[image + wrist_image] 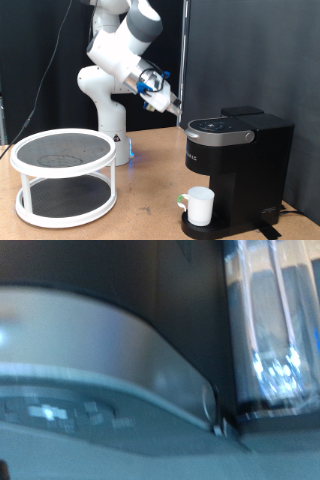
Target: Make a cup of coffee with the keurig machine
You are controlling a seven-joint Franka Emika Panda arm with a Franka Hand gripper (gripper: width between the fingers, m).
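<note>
On the drip base of the boxy matte-black keurig machine [238, 165] stands the plain white ceramic cup [199, 205]; gripper [178, 118] touches the lid's edge; whether its jaws are clenched, I cannot tell.

- Exterior view: fixed camera off the arm, well above table height, set back, facing the robot base across the wooden table [140, 205].
- It takes in the whole arm, the gripper [176, 112] at mid-frame, a white two-tier rack [64, 177] towards the exterior view's left, and the keurig machine [238, 165] towards the exterior view's right with the cup [200, 206] on its drip base.
- Wrist view: camera on the hand, looking along the fingers, pressed very close to the keurig machine [110, 360]; picture blurred.
- It fills with the silver-rimmed control panel [70, 415] and something clear and shiny [272, 330].
- Shared: only the machine's top and panel [220, 127].
</note>
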